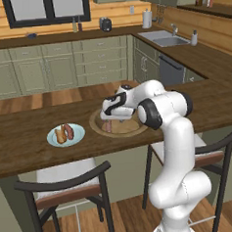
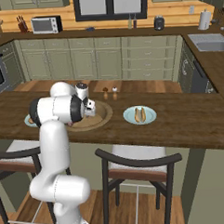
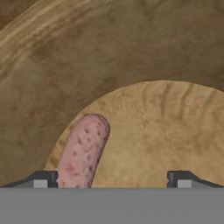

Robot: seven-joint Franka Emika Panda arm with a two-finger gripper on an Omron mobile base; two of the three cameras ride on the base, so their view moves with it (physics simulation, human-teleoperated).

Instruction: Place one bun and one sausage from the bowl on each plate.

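- Claw [image 3: 112,177] hangs low inside the bowl [image 1: 96,125], fingers spread wide apart and clamped on nothing.
- Sausage [image 3: 83,151], pink and speckled, lies on the bowl's pale floor, its near end just inside the left fingertip [image 3: 41,179]; the hand view cannot settle whether they touch.
- Bowl sits on the dark wooden desk [image 1: 21,139], under the arm's hand in both base views; its rim [image 2: 104,115] shows beside the wrist in the right base view.
- Plate [image 1: 79,136], seen left of the bowl in the left base view, carries a bun [image 1: 60,136] and a sausage [image 1: 68,131] side by side.
- Second plate [image 2: 149,116], with only a bun on it, lies right of the bowl in the right base view, apart from it.
- First plate [image 2: 27,120] peeks out behind the arm's dark joint at the bowl's other side; what it holds is hidden in that view.
- Two small shakers [image 2: 110,93] stand at the desk's far edge, beyond the bowl.
- Two chairs [image 1: 69,190] are drawn up on the near side of the desk.
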